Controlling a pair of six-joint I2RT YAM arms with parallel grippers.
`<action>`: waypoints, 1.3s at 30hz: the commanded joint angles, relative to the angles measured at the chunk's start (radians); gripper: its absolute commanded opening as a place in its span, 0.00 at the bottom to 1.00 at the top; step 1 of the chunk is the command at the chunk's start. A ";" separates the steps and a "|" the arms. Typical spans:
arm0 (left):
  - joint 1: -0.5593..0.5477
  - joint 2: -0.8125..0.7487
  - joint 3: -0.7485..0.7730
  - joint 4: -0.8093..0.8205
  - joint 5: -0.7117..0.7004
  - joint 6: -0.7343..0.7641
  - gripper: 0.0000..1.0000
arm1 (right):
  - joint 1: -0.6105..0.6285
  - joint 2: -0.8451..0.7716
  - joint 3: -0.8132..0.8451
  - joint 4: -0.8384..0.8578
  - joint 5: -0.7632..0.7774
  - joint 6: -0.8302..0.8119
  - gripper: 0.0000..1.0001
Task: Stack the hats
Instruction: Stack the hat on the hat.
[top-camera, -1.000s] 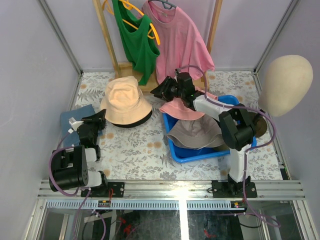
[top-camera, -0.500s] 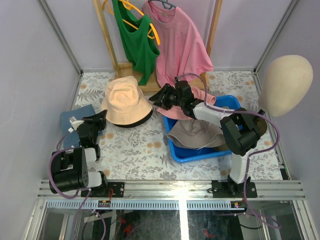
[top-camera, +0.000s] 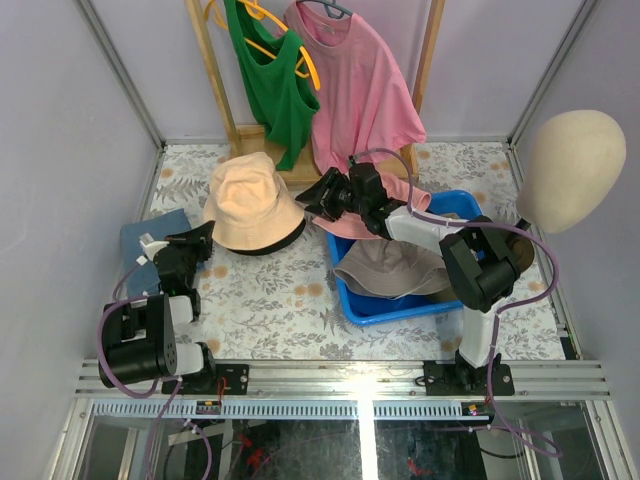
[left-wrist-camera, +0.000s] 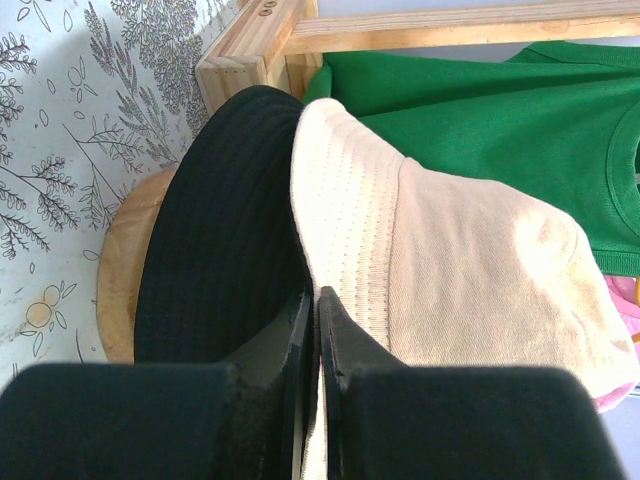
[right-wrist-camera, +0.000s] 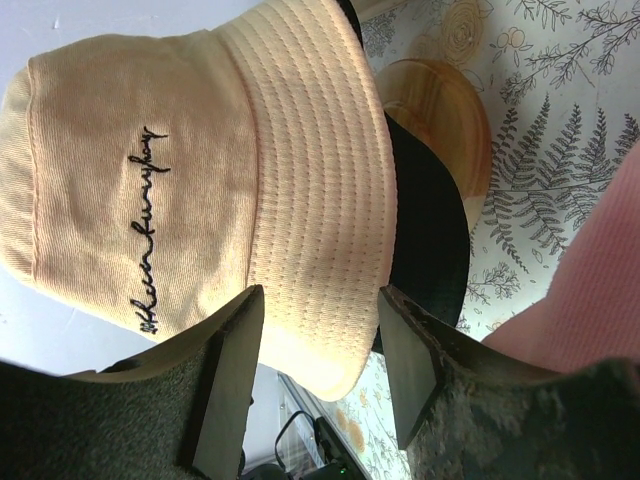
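Peeking from under the beige hat (top-camera: 248, 198), a black hat (left-wrist-camera: 215, 240)

Lilac walls (top-camera: 60, 150), floral tabletop (top-camera: 270, 300), wooden rack (top-camera: 213, 80)

We see a floral table (top-camera: 270, 300) bearing a bin (top-camera: 380, 306), a blue cloth (top-camera: 135, 235), a rack base (top-camera: 248, 138), and a wooden disc (left-wrist-camera: 115, 270) beneath two stacked hats (top-camera: 250, 200).

Black cursive embroidery (right-wrist-camera: 148, 228) on the beige bucket hat (right-wrist-camera: 250, 130), letters too small to read
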 joint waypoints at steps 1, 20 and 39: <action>0.006 -0.014 0.001 -0.015 -0.015 0.027 0.02 | 0.015 -0.028 0.007 -0.068 -0.015 -0.013 0.57; 0.004 -0.036 -0.020 -0.024 -0.030 0.022 0.00 | 0.039 -0.054 -0.003 -0.162 -0.015 -0.028 0.57; 0.000 -0.050 -0.035 -0.032 -0.021 0.017 0.00 | 0.047 0.038 -0.092 0.309 0.002 0.169 0.64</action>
